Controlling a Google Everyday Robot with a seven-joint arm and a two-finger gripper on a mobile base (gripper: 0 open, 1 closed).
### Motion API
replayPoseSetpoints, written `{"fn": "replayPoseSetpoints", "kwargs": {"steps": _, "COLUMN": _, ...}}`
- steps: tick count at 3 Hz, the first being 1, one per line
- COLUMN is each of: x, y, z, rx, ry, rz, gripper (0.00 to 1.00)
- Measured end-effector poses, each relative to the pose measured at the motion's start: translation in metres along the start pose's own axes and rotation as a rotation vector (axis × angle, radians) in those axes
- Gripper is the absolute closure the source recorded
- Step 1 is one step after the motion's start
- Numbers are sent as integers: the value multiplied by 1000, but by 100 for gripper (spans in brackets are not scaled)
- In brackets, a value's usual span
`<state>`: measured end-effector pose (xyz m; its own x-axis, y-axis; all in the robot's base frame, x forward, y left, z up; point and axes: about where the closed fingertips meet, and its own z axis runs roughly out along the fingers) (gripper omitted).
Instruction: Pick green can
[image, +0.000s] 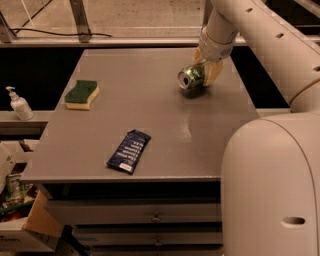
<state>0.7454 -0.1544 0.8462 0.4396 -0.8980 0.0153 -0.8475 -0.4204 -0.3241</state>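
1. Nearest of all, the robot's white body (270, 185) filled the lower right corner and hid the table's front right corner.
2. Under the front edge of the grey table (150, 100) sat a drawer front (156, 214) with a small metal pull.
3. Left of the table, low down, stood an open cardboard box (22, 227); its contents were too dim to name.
4. A dark blue packet (128, 151) with pale print lay flat close to the front edge, left of the middle, angled so its far end pointed toward the right rear corner.
5. A green-topped yellow sponge (81, 94) rested flat near the left edge, about halfway back, well apart from the packet.
6. Off the table, on a ledge just beyond that left edge, a white pump bottle (19, 104) stood upright.
7. The green can (190, 77) was toward the right edge, in the rear half, turned on its side with one shiny silver end facing the front left.
8. The pincer (202, 74) was clamped round the can, one tan finger (214, 72) pressed on the side facing the right edge. A dark patch lay on the table below the can, which looked slightly raised.
9. The white arm (250, 25) came down to the pincer from over the right rear corner.
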Motion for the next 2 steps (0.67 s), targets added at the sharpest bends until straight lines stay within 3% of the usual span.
{"fn": "replayPoseSetpoints", "kwargs": {"steps": 1, "x": -13, "y": 0, "z": -13, "rx": 12, "ry": -78, "rz": 62, "gripper": 100}}
{"fn": "replayPoseSetpoints", "kwargs": {"steps": 2, "x": -35, "y": -2, "z": -29, "rx": 16, "ry": -170, "rz": 122, "gripper": 100}}
